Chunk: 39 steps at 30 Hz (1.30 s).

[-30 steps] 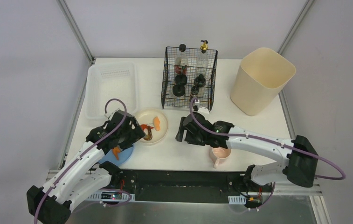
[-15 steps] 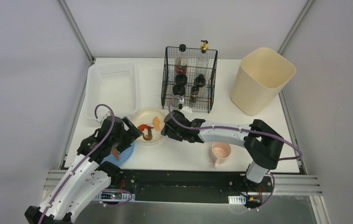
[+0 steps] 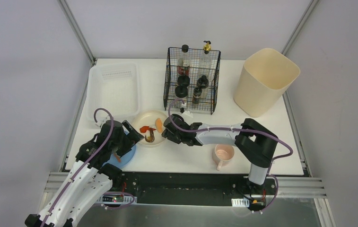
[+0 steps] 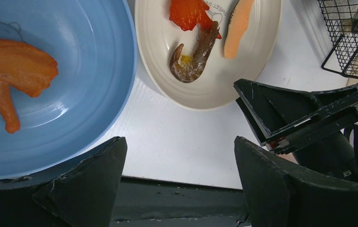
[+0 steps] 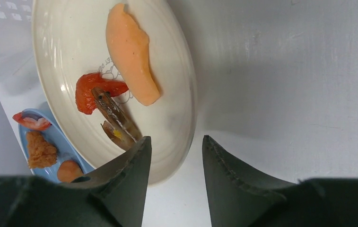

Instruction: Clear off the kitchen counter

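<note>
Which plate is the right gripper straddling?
The cream plate with the shrimp: its rim lies between the right gripper's fingers. The blue plate sits by the left gripper.

White counter (image 3: 186,160); cream plate (image 5: 177,94) with faint, perhaps grey, lettering, bearing a salmon-orange slice (image 5: 132,54), red piece (image 5: 87,92) and brown prawn (image 5: 117,118); blue bowl (image 4: 96,61) holding an orange piece (image 4: 16,71); pink mug (image 3: 223,154); black wire basket (image 3: 191,104).

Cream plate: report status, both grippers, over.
Left gripper open, empty, over kitchen counter near edge. Right gripper closing, jaws straddling cream plate rim. Shrimp aboard. Blue plate close beside it.
</note>
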Each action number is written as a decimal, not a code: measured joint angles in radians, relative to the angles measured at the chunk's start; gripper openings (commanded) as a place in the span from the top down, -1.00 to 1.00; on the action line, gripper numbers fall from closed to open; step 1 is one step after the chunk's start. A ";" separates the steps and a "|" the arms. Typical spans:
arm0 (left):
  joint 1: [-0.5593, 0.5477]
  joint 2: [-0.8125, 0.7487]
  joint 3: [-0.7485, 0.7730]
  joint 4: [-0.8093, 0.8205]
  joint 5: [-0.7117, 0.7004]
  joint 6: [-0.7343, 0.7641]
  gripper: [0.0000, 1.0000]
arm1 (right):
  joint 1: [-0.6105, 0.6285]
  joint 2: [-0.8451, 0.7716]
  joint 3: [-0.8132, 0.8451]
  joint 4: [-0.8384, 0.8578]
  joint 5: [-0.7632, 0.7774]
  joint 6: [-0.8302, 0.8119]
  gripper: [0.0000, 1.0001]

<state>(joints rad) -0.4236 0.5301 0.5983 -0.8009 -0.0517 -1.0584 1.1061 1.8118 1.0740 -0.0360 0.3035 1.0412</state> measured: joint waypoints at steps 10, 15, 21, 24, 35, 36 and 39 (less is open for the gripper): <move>0.000 -0.001 -0.005 -0.008 0.000 0.006 -0.78 | 0.000 0.044 -0.009 0.034 -0.001 0.043 0.39; 0.000 -0.001 -0.005 -0.008 0.000 0.010 -0.78 | 0.000 0.048 -0.010 0.043 -0.001 0.048 0.70; 0.000 -0.010 -0.005 -0.009 -0.002 0.027 -0.78 | -0.003 0.048 -0.020 0.041 0.000 0.057 1.00; 0.000 -0.015 -0.005 -0.015 -0.006 0.033 -0.78 | -0.002 0.048 -0.020 0.034 0.000 0.056 1.00; 0.000 0.004 0.003 -0.037 -0.009 0.073 -0.79 | -0.011 -0.010 -0.037 -0.061 -0.003 0.034 1.00; 0.000 0.007 0.005 -0.038 -0.009 0.076 -0.79 | -0.014 -0.023 -0.041 -0.082 -0.006 0.026 1.00; 0.000 0.017 0.015 -0.045 -0.010 0.086 -0.80 | -0.026 -0.068 -0.047 -0.146 -0.022 -0.005 1.00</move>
<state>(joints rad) -0.4236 0.5472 0.6136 -0.8455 -0.0612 -0.9726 1.0798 1.7439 1.0275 -0.1818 0.2817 1.0359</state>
